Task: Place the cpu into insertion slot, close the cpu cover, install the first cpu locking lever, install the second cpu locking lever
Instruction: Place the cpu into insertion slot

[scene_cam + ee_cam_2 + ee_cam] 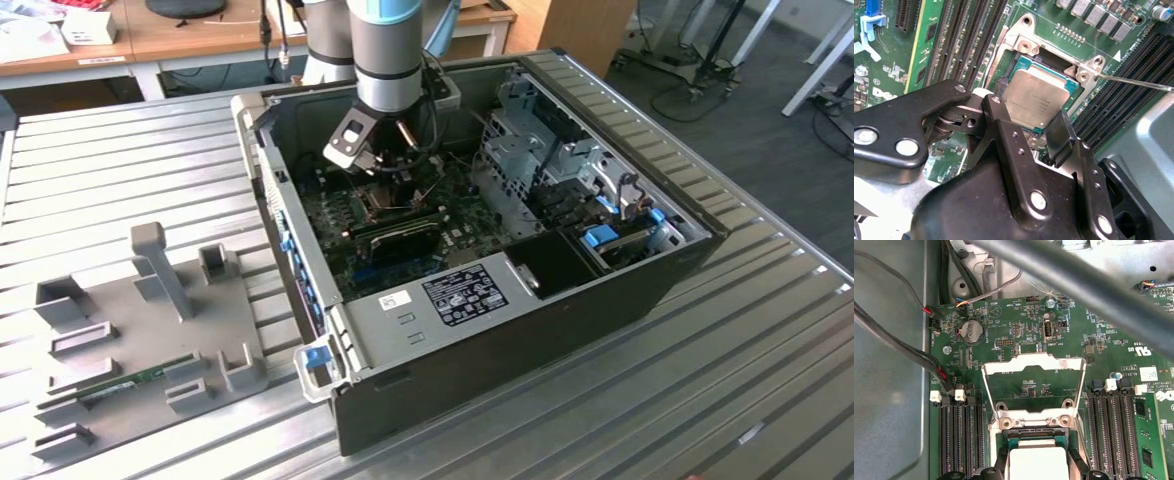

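Note:
In the exterior view my gripper reaches down into the open computer case, over the motherboard. In both wrist views its two black fingers stand on opposite edges of the cpu, a flat square chip with a dull metal top. The gripper is shut on the cpu, which sits in the insertion slot inside its silvery rim. The cpu cover is flipped back and open, hinged at the slot's edge. A thin wire locking lever sticks out beside the slot.
Long black memory slots flank the socket on both sides. Cables run along the case wall. Drive cages fill the case's far side. A grey fixture plate with a green memory stick lies at the exterior view's left.

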You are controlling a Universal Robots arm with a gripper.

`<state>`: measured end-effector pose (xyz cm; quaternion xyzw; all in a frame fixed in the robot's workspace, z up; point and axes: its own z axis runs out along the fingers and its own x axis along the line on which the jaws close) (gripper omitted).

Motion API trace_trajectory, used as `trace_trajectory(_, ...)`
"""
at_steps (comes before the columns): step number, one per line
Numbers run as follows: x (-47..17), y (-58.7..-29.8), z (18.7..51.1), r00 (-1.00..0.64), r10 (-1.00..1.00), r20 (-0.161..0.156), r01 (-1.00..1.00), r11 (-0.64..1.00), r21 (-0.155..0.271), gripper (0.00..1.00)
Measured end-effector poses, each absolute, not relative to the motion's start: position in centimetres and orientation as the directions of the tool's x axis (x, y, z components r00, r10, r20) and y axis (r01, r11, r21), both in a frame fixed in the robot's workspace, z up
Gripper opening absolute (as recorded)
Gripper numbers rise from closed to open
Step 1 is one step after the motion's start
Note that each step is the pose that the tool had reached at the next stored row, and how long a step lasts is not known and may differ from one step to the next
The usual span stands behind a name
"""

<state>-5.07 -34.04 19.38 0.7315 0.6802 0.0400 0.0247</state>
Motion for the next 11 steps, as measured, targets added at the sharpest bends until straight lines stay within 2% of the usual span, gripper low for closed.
trace_trajectory(11, -4.90, -34.04, 19.30, 0.074, 0.997, 0.025, 0.993, -0.076, 0.091, 0.55)
